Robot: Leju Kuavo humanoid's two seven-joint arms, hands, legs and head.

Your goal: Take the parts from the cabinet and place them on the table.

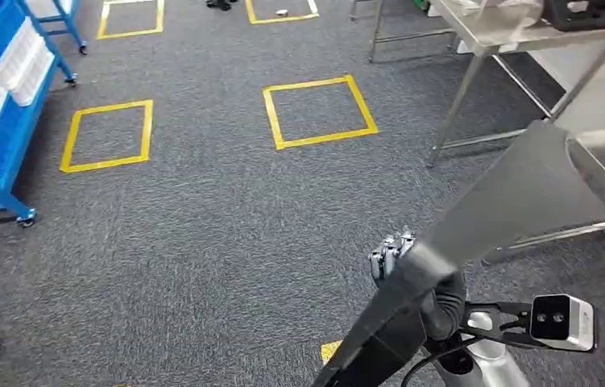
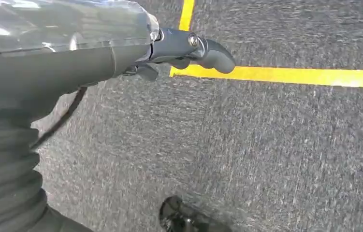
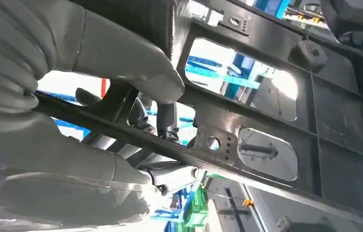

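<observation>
Right hand [image 1: 412,274] grips the dark part [image 1: 516,193], carry step under way; next, judged, lower it flat onto the desk [image 1: 524,32]; left hand [image 2: 189,48] hangs curled, empty.

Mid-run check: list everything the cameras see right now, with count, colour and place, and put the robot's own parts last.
Part: one, dark grey flat panel with cut-out windows, carried across the right foreground.
Metal tables: more than one, silver, upper right.
Racks: more than one, blue frames with white bins, far left.
Tape squares: four, yellow, on the grey carpet.
Right hand: grey, grips the part's edge.
Left hand: dark grey, fingers curled in, holding nothing, above the carpet near a yellow tape line.
</observation>
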